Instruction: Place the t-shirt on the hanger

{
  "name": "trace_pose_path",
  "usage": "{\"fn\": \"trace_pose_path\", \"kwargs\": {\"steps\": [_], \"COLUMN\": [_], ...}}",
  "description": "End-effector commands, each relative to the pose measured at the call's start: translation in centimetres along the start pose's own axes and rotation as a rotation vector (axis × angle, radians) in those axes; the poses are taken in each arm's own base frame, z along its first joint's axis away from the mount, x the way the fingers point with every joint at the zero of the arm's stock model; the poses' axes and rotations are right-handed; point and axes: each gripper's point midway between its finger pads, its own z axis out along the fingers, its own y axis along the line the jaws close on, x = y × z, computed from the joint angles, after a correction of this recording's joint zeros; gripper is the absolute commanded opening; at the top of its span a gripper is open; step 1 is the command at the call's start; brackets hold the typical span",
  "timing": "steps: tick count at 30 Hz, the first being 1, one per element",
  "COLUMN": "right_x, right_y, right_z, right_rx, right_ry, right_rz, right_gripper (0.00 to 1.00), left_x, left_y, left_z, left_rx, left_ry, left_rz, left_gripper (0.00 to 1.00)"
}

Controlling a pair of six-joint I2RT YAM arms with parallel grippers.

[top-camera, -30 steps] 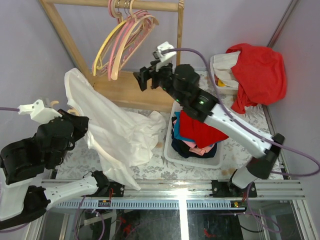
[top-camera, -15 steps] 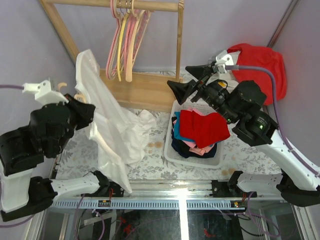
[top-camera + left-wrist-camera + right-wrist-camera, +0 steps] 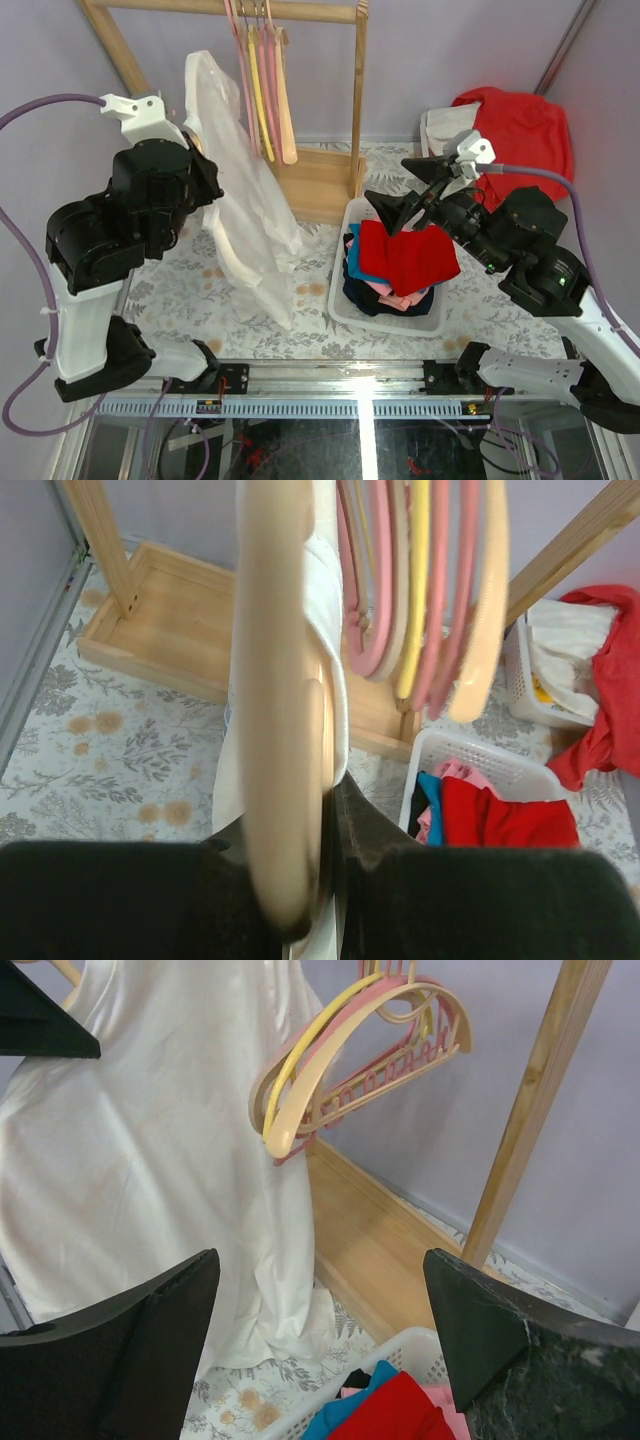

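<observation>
The white t-shirt (image 3: 245, 215) hangs in a long drape, its lower hem trailing on the table in front of the rack. My left gripper (image 3: 197, 152) is raised beside the rack's left post and shut on the hanger (image 3: 277, 680), a pale beige bar that runs up between its fingers (image 3: 362, 825). The t-shirt (image 3: 328, 620) lies over that bar. The hanger's hook is close in front of my left wrist camera. My right gripper (image 3: 405, 188) hovers open over the white basket, nothing between its fingers (image 3: 150, 1330), facing the t-shirt (image 3: 150, 1140).
A wooden rack (image 3: 358, 90) holds pink, yellow and beige hangers (image 3: 265, 85) close to the right of the t-shirt. A white basket (image 3: 345, 300) of red, blue and pink clothes stands centre right. A big red garment (image 3: 520, 130) covers a bin at the back right.
My left arm has lifted the hanger with the t-shirt up and back toward the rack. My right arm has pulled back from the rack to above the basket, and the rack's hangers hang straight again.
</observation>
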Motion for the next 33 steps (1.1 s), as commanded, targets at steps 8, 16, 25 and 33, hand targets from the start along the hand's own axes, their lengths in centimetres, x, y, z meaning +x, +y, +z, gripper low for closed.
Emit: {"fn": "trace_pose_path", "kwargs": {"steps": [8, 16, 25, 33], "right_x": [0.3, 0.6, 1.6, 6.1], "right_y": [-0.9, -1.1, -0.8, -0.9], "right_z": [-1.7, -1.8, -3.2, -4.9], "right_rx": [0.031, 0.037, 0.035, 0.043], "right_ry": [-0.006, 0.014, 0.07, 0.189], "right_rz": [-0.026, -0.035, 0.043, 0.05], "right_gripper": [0.91, 0.91, 0.91, 0.9], "left_x": [2.3, -0.3, -6.8, -10.8], "left_y": [2.0, 4.7, 4.2, 2.9], "left_z": [7.2, 12.1, 14.1, 15.1], "left_rx": [0.047, 0.117, 0.282, 0.404], "left_ry": [0.072, 0.108, 0.018, -0.121], "left_rz": [-0.016, -0.074, -0.118, -0.049], "left_gripper": [0.0, 0.0, 0.0, 0.0]}}
